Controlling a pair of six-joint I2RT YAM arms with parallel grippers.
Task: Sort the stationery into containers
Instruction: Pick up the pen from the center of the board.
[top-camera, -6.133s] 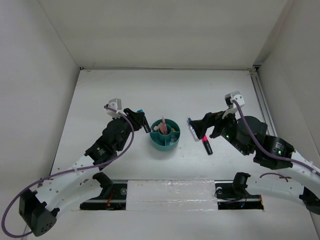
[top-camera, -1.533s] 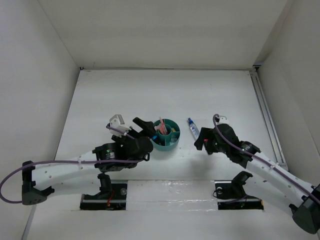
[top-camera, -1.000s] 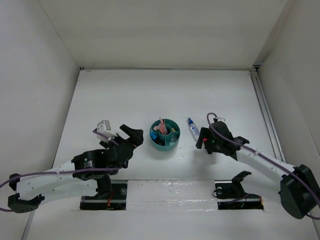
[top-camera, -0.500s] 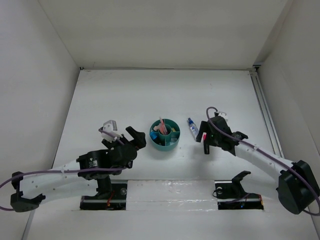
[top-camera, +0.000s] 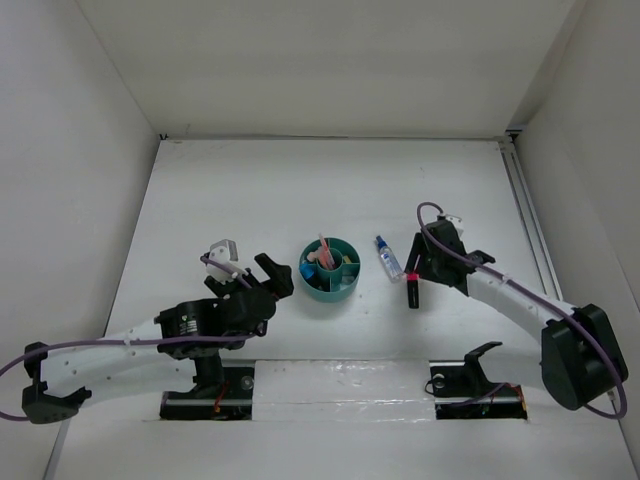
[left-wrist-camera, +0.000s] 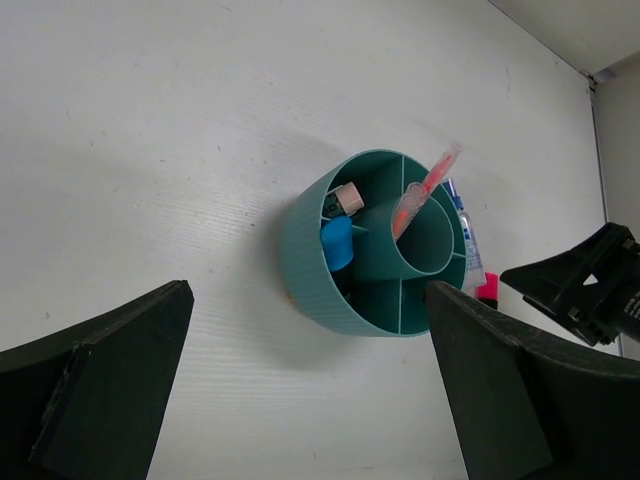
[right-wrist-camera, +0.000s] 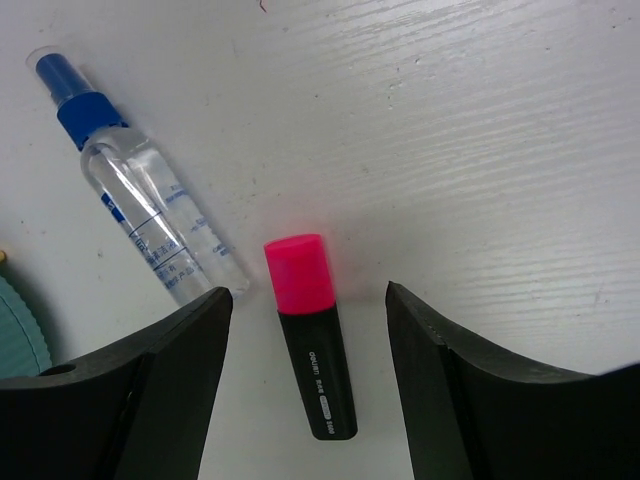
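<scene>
The teal organizer (top-camera: 330, 295) stands mid-table; in the left wrist view its wall (left-wrist-camera: 312, 272) is near. Pinkish pencils (left-wrist-camera: 424, 190) lean in its central cup, and a blue-capped marker (left-wrist-camera: 338, 243) and a small pink-white piece (left-wrist-camera: 347, 197) sit in outer compartments. A pink-capped black marker (right-wrist-camera: 318, 370) lies flat on the table between the fingers of my right gripper (right-wrist-camera: 308, 292), which is open with a gap on each side. A clear blue-capped bottle (right-wrist-camera: 150, 215) lies just left of it. My left gripper (left-wrist-camera: 308, 290) is wide open, left of the organizer, holding nothing.
White walls enclose the table on three sides. A rail (top-camera: 528, 225) runs along the right edge. The arm mounts (top-camera: 340, 392) sit at the near edge. In the top view the bottle (top-camera: 388, 257) lies between the organizer and my right gripper (top-camera: 412, 274).
My right gripper has settled over the pink-capped marker and its jaws have narrowed around it. The left arm has shifted and its gripper has opened wide.
</scene>
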